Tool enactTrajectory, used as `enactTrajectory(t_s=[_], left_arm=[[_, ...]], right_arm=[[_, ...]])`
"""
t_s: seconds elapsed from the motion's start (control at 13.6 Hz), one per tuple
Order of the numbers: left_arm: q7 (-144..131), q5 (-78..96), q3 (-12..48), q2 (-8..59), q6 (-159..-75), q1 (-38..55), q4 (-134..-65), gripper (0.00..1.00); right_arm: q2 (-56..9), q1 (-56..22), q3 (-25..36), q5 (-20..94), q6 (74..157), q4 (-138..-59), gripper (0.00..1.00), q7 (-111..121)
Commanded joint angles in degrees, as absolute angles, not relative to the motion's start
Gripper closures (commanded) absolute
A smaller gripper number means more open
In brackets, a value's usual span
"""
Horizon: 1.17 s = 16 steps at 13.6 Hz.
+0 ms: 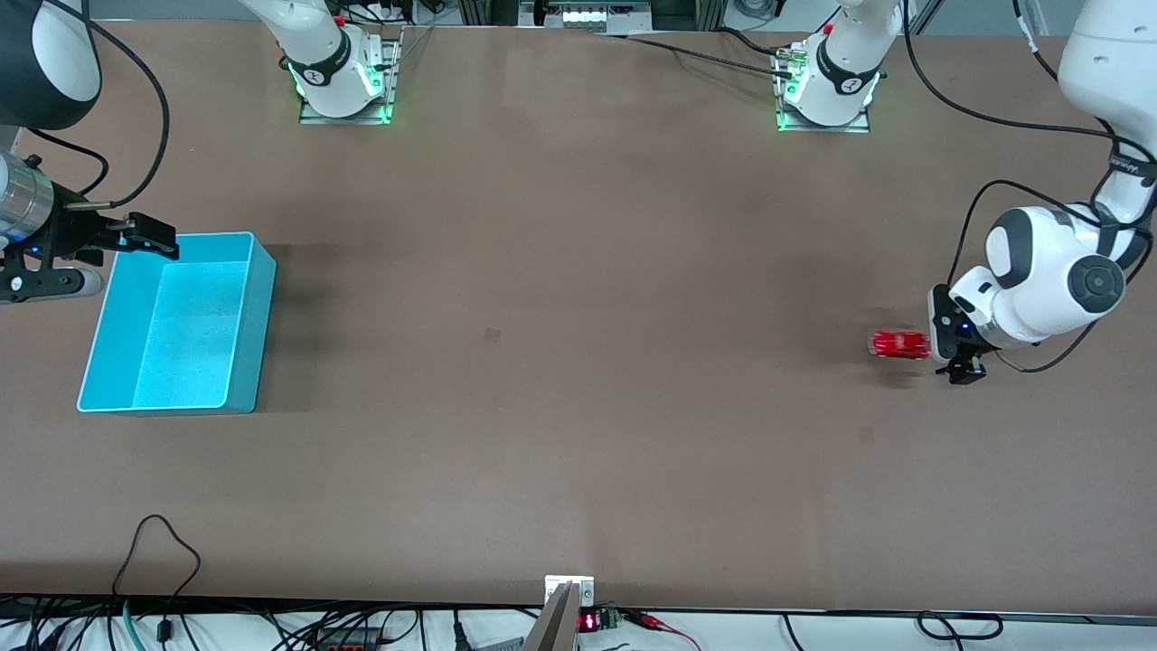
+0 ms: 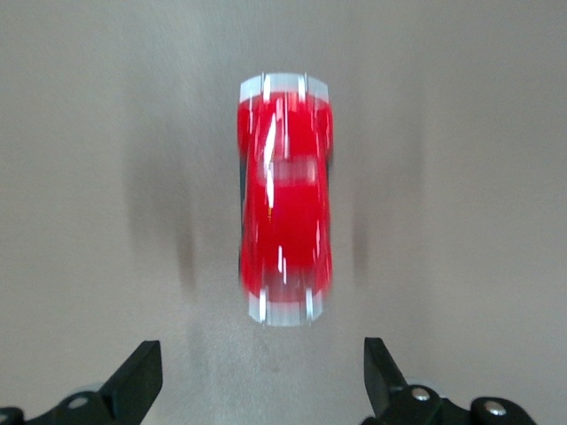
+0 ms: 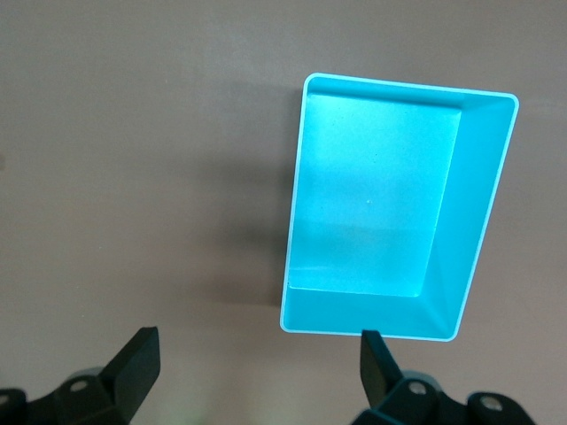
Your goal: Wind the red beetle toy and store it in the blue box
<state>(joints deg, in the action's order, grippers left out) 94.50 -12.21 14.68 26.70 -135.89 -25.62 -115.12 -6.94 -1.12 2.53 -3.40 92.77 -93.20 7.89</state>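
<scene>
The red beetle toy (image 1: 898, 344) lies on the table toward the left arm's end; in the left wrist view it (image 2: 285, 199) shows blurred, red with silvery bumpers. My left gripper (image 1: 960, 366) is open and empty, low beside the toy, apart from it; its fingertips (image 2: 142, 376) stand wide. The blue box (image 1: 176, 325) stands empty toward the right arm's end and shows in the right wrist view (image 3: 483, 221). My right gripper (image 1: 149, 237) is open and empty, up over the box's rim at the corner nearest the robots' bases.
The brown table (image 1: 578, 362) stretches between the box and the toy. Cables and a small device (image 1: 569, 601) lie along the table's front edge. The arm bases (image 1: 343, 81) stand at the table's edge farthest from the front camera.
</scene>
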Motion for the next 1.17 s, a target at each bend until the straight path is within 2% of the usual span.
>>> enactTrajectory(t_s=[0.0,0.29,0.59,1.1], left_arm=[[90.8,-12.04,18.18,22.25,-123.18,-26.37,-110.94,0.0],[80.02,-11.51,23.11,20.92,-102.35,-26.11,-98.03,0.0],[68.86,-11.43,25.31,17.76,-90.91,-26.1,-88.96,0.0],[52.23,-8.53,25.93,16.61,-86.76,-26.28,-86.57,0.0]], right_arm=[[-7.12,-0.97,2.37,-3.43,91.85,-92.29,0.0,8.26],[-6.86,-1.76,2.02,-3.95,91.85,-91.93,0.0,8.35],[-7.21,-1.23,2.11,-0.28,90.62,-92.11,0.0,9.05],[-7.82,-1.84,1.85,1.74,90.79,-93.6,0.0,13.27]])
